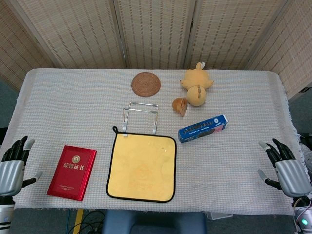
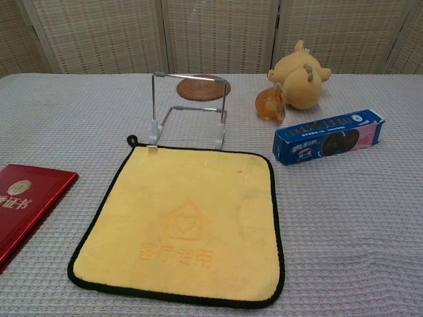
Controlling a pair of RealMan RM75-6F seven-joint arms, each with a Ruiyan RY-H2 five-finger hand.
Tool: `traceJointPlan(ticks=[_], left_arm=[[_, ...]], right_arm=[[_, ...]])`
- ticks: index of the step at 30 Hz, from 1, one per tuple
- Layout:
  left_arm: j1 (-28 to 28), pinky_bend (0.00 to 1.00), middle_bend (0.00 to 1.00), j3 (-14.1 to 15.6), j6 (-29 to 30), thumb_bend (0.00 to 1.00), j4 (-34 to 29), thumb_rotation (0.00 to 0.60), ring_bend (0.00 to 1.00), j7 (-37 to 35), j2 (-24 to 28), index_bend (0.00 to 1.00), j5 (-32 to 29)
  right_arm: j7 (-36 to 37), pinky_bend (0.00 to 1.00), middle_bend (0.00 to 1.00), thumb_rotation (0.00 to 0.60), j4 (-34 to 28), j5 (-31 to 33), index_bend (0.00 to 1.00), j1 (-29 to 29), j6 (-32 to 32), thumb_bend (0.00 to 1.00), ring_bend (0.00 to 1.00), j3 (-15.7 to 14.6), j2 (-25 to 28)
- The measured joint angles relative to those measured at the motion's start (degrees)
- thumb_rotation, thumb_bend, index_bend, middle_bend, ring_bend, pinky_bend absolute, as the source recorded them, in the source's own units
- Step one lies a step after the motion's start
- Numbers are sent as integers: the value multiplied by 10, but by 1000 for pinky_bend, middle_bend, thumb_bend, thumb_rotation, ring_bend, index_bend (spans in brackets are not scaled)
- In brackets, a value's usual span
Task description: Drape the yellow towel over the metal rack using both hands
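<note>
The yellow towel with a black hem lies flat at the table's front middle, its hanging loop at the far left corner. Just behind it stands the metal rack, upright, its feet touching the towel's far edge. My left hand hovers at the table's front left corner, fingers spread, holding nothing. My right hand is at the front right corner, fingers also apart and empty. Both hands are far from the towel and show only in the head view.
A red booklet lies left of the towel. A blue biscuit box sits to the right. Behind are a round woven coaster, a yellow plush toy and a small orange object.
</note>
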Motion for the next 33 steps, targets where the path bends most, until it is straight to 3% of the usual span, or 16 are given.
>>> traceJointPlan(ticks=[16,24,28,33], left_arm=[[-18,207,16,-2,-21,212,17,600,63,-23,-6,117,23],[-39,311,125,6,-30,211,43,600,181,-73,-9,223,85],[-53,425,232,14,-32,211,64,600,284,-103,-12,255,129],[-79,737,442,29,-46,211,82,600,477,-123,-12,307,179]], right_arm=[[11,94,176,600,4,-6,94,8,-2,326,48,5,-9],[13,105,181,600,5,-12,100,24,-23,326,54,5,-14],[15,114,188,600,6,-15,102,32,-35,326,59,3,-16],[15,131,194,600,5,-21,102,41,-44,326,72,1,-18]])
